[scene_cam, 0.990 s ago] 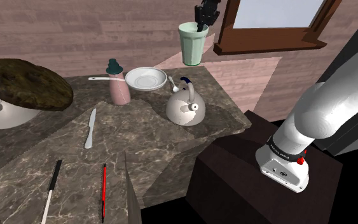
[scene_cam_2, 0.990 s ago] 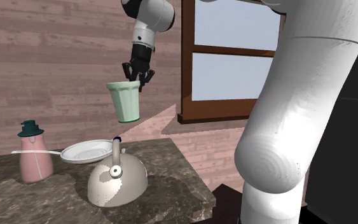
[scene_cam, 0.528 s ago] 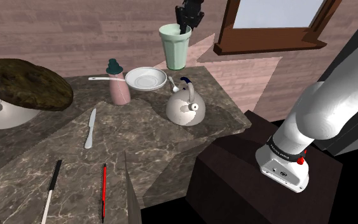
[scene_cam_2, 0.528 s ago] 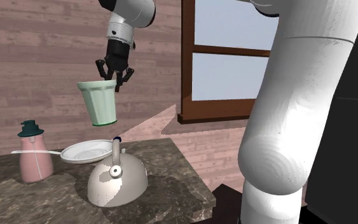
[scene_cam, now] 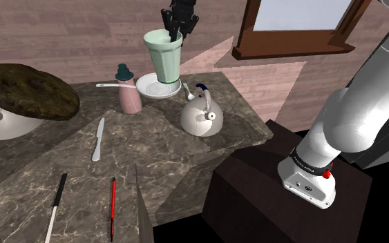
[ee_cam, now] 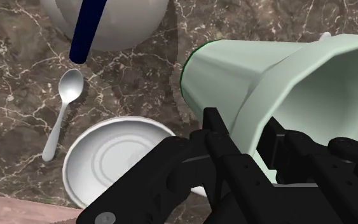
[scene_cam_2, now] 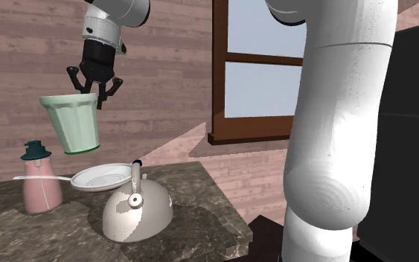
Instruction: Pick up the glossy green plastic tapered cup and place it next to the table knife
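Knife first: the pale grey table knife (scene_cam: pixel 99 139) lies flat on the dark marbled countertop (scene_cam: pixel 158 138), well below my claw (scene_cam: pixel 175 29) and to the shoulder view's left of it. The claw is clenched on the rim of the glossy pale-green tapered cup (scene_cam: pixel 164 59), one finger inside and one outside, so the cup hangs tilted beneath it, above the round white plate (scene_cam: pixel 148 88). Lower right of the claw stands the grey domed kettle (scene_cam: pixel 202 116), which I judge this height is meant to clear.

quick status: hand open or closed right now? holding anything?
The hand: closed on the rim of the pale green cup, holding it up in the air above the counter.
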You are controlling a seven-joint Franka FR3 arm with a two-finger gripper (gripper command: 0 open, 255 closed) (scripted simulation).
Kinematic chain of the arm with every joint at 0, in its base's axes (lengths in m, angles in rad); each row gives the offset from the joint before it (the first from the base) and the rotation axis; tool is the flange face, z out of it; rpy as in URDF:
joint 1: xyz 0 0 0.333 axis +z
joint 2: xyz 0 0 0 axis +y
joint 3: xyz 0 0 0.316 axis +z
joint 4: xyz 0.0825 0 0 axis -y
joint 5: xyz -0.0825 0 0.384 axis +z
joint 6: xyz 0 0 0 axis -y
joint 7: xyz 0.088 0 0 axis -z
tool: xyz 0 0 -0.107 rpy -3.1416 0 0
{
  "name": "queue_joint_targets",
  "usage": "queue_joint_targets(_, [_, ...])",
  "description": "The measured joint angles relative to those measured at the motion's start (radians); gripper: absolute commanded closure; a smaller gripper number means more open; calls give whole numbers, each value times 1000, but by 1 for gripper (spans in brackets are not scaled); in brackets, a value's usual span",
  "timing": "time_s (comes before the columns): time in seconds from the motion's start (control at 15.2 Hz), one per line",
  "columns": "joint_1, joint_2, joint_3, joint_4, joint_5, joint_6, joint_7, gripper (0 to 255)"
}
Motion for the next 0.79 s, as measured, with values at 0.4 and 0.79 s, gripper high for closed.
queue_joint_targets(0.4, [68, 127, 67, 143, -29, 7, 138, 255])
queue_joint_targets(0.79, [149, 304, 115, 375, -83, -31, 272, 255])
